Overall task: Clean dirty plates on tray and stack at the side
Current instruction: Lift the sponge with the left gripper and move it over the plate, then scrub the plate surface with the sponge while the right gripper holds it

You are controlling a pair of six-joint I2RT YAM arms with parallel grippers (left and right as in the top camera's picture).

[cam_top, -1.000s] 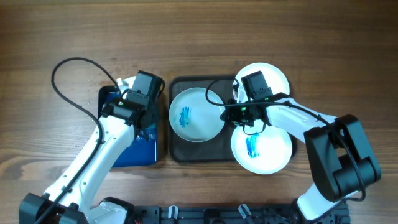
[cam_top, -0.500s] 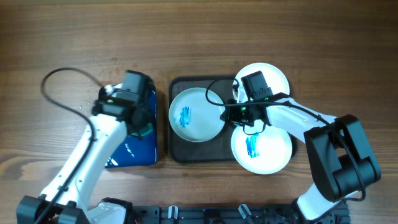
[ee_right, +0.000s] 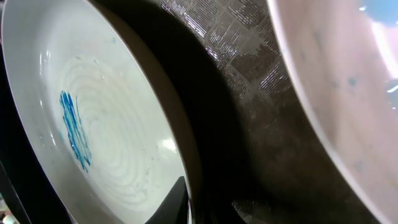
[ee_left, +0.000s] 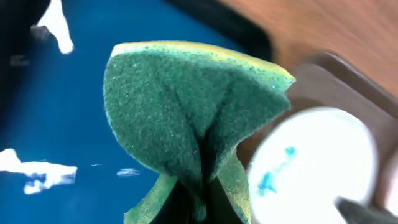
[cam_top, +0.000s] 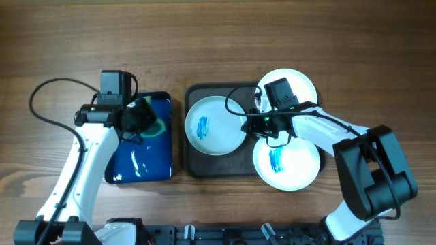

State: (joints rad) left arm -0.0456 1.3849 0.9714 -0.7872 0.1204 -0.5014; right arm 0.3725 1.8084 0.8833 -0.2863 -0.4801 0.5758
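A white plate (cam_top: pixel 214 126) with a blue smear lies on the dark tray (cam_top: pixel 204 167). My right gripper (cam_top: pixel 249 125) is shut on that plate's right rim; in the right wrist view the plate (ee_right: pixel 106 124) has one finger inside the rim and one under it, at the right gripper (ee_right: pixel 205 202). A second smeared plate (cam_top: pixel 289 167) lies on the right part of the dark tray. A plain white plate (cam_top: pixel 300 83) lies behind it, partly under my right arm. My left gripper (cam_top: pixel 141 120) is shut on a folded green sponge (ee_left: pixel 186 106) above the blue tray (cam_top: pixel 139 153).
The blue tray (ee_left: pixel 50 124) is wet and glossy and lies just left of the dark tray (ee_left: pixel 339 71). The second plate's rim (ee_right: pixel 336 81) comes close to my right gripper. Black cables loop from both arms. Bare wooden table lies behind the trays.
My left arm has swung to the left with the sponge, which stays above the blue tray. The right arm and the plates have not moved.
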